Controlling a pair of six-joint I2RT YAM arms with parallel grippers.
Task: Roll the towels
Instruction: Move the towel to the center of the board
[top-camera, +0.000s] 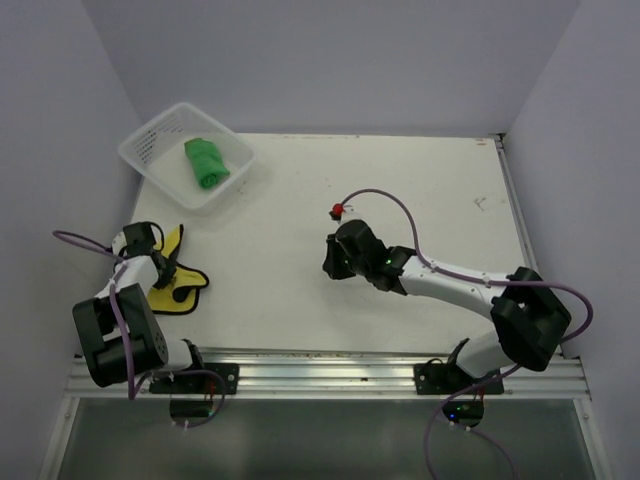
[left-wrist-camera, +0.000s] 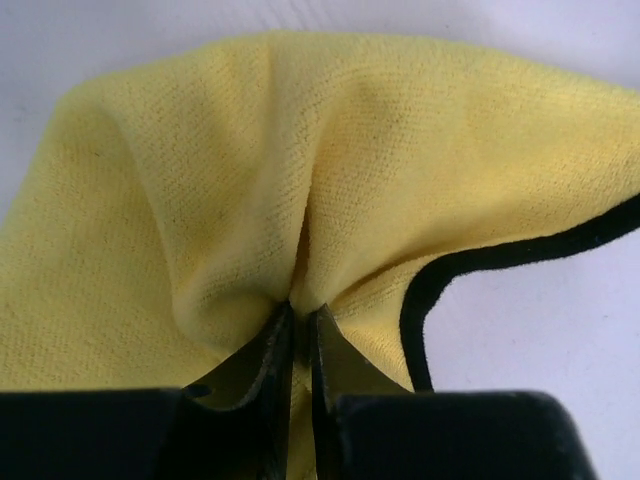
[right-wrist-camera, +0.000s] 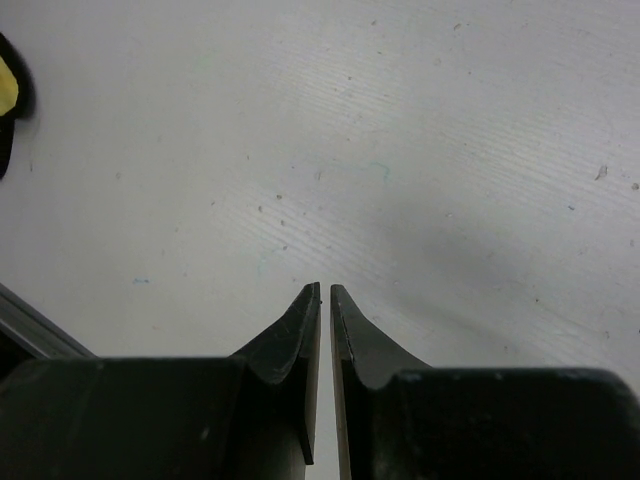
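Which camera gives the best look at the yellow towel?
Left wrist: the yellow towel fills it, bunched in the shut left pincer, black edge clear. Top view shows it small beside the left arm. Right wrist catches only a sliver.

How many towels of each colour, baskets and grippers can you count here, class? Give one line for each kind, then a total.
Green towel: 1
Yellow towel: 1
White mesh basket: 1
Grippers: 2 (left gripper, right gripper)
Total: 5

White table (top-camera: 400, 200), pale lavender walls (top-camera: 330, 60)
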